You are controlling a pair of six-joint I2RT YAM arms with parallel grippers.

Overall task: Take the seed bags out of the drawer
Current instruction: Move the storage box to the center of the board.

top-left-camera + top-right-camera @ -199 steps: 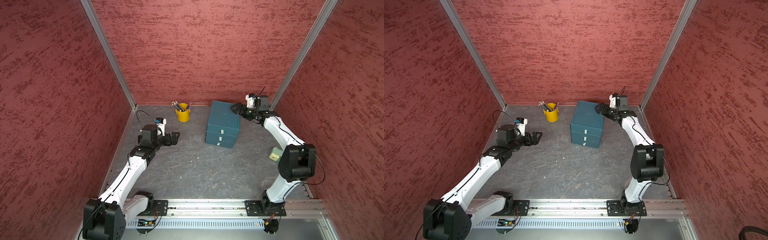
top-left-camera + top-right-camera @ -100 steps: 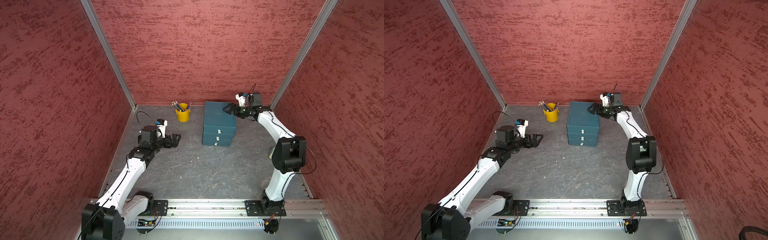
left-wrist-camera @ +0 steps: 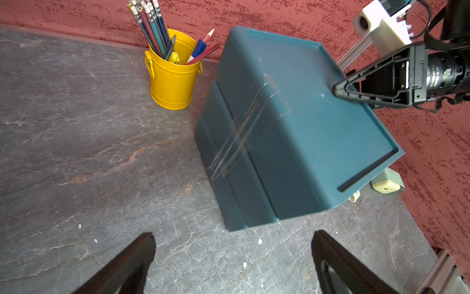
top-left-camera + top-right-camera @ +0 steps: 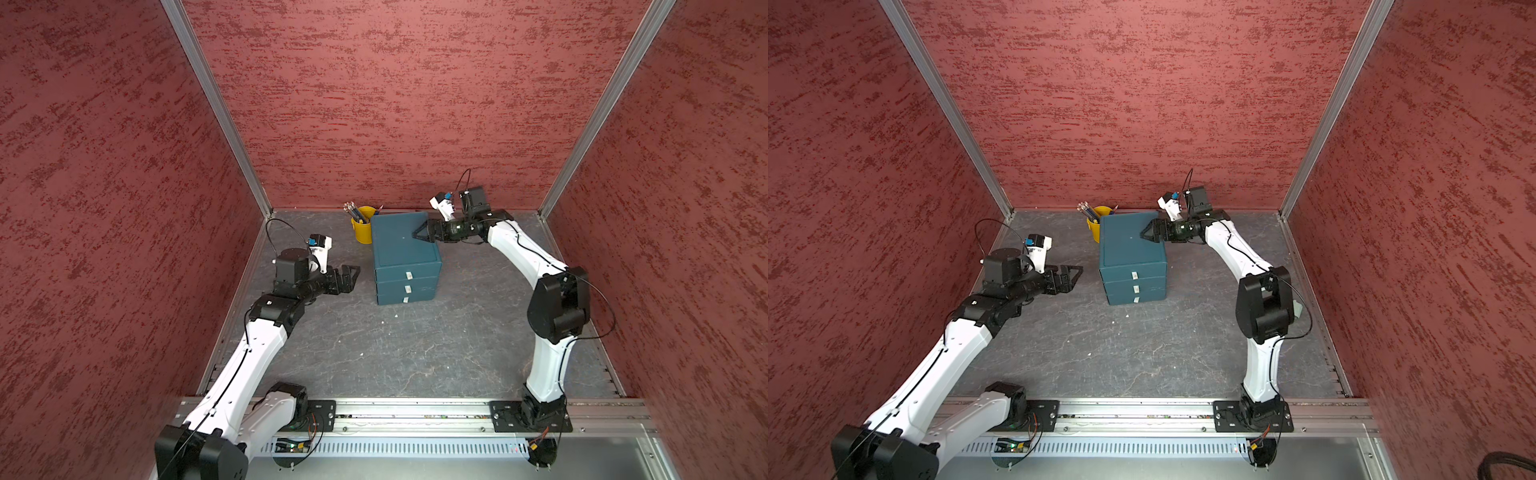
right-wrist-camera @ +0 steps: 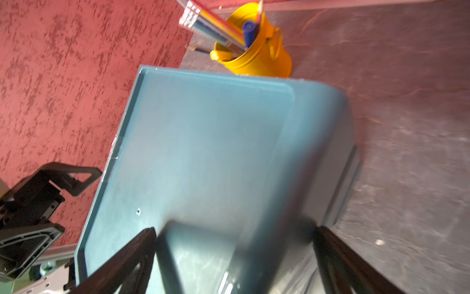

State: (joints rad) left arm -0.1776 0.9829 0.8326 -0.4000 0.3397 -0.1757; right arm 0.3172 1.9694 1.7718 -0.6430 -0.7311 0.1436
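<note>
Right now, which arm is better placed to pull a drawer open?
Left, probably: the left tool hangs open, high beside the drawer unit, near its closed fronts. The right tool is over its top.

Yellow cup (image 3: 173, 81) beside teal drawer unit (image 3: 305, 132), perhaps touching.

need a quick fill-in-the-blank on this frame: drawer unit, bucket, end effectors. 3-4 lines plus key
1. The teal drawer unit has ___ drawers, all shut.
2. The pencils stand in a ___ bucket.
3. The right end effector is over the drawer unit's ___ face.
4. The left end effector and the right one both have their jaws ___.

Missing words: three; yellow; top; open.
</note>
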